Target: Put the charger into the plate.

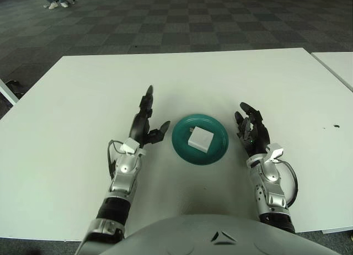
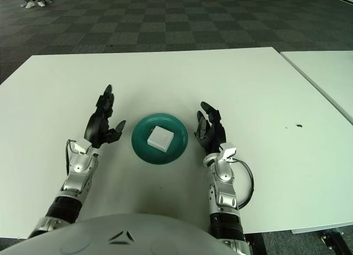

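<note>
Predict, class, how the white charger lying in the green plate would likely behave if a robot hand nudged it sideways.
The charger looks like a flat, rigid block lying on a broad face, so it would probably slide, not roll or tip. The plate looks glossy, so sliding is likely easy, and its raised rim would probably stop it. Left hand and right hand flank the plate, open.

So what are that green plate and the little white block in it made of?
The plate looks like glazed ceramic or glossy plastic: deep teal with a soft sheen along its rim. I can't tell which. The charger seems to be matte white plastic, a smooth square block with no shine. Both hands, left hand and right hand, flank the plate, open.
</note>
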You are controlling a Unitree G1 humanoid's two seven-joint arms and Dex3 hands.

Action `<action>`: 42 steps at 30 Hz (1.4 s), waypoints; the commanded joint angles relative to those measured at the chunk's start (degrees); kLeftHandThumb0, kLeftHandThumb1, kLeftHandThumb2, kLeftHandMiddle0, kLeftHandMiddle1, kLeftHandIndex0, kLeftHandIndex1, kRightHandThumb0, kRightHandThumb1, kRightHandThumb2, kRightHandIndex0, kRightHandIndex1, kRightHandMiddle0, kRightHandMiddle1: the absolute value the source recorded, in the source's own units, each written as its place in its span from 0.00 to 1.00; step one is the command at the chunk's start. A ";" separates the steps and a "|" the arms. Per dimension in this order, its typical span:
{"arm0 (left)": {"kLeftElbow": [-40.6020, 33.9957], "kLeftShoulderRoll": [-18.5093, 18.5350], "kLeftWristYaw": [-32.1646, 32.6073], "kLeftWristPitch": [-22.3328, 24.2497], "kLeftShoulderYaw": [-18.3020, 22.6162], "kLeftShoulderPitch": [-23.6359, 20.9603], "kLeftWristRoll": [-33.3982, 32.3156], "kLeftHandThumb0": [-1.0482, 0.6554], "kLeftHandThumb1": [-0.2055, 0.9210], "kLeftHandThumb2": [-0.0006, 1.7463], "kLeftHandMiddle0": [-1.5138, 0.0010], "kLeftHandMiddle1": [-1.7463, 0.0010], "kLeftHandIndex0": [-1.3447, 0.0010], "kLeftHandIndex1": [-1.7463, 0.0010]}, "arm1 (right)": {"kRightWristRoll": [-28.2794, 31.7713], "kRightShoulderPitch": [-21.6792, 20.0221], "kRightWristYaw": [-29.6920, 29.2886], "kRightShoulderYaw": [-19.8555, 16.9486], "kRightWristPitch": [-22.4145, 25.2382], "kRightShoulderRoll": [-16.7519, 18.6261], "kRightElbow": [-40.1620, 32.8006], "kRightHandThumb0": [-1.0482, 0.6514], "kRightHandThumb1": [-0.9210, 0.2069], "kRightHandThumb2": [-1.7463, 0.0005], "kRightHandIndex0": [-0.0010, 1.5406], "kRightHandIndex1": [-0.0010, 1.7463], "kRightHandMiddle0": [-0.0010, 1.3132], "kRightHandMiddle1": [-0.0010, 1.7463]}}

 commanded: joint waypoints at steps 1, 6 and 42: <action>-3.05 -0.96 1.27 2.30 1.46 -0.24 -0.26 0.00 1.00 0.49 1.00 1.00 0.97 0.99 | 0.12 1.59 -0.96 -0.64 6.19 -0.36 5.22 0.21 0.00 0.59 0.16 0.00 0.00 0.44; 0.16 0.73 0.91 2.27 3.38 -0.94 1.62 0.00 1.00 0.53 1.00 1.00 0.96 0.98 | -0.20 1.06 -2.12 -0.59 8.09 -0.17 2.90 0.20 0.00 0.60 0.15 0.00 0.00 0.42; 5.65 -2.20 3.06 1.91 1.49 3.93 8.11 0.06 1.00 0.58 0.91 1.00 1.00 0.76 | -3.39 -2.30 -4.25 -1.76 -6.58 0.24 13.68 0.19 0.00 0.59 0.14 0.00 0.00 0.39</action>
